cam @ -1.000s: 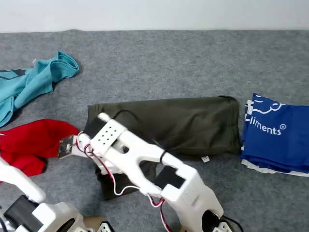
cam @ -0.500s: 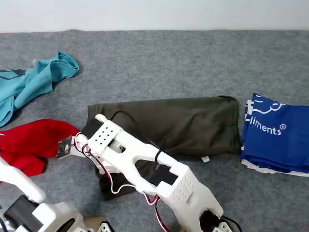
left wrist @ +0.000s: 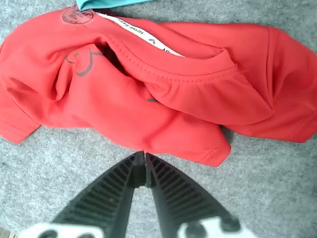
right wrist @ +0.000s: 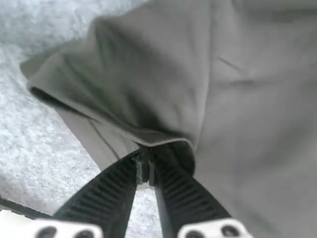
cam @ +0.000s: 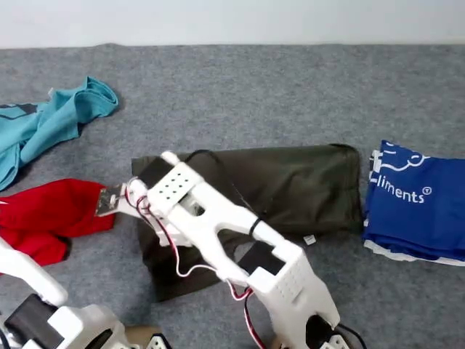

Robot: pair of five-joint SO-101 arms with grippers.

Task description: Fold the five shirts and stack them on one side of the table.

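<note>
Blue shirt (cam: 425, 222) with white lettering

You've got white lettering (cam: 396, 190) printed across the blue shirt (cam: 429, 211) at the right of the high view. On the red shirt (left wrist: 148, 94), a white neck tape (left wrist: 130, 30) runs inside the collar with tiny repeated print too small to make out, and a dark round stamp (left wrist: 77, 16) sits beside it. A little white tag (cam: 310, 239) lies at the near edge of the dark green shirt (cam: 290, 185), nothing legible on it.

high cam over table (cam: 290, 80); l wrist close: red shirt (left wrist: 148, 99), r: olive shirt (right wrist: 237, 99)
</note>
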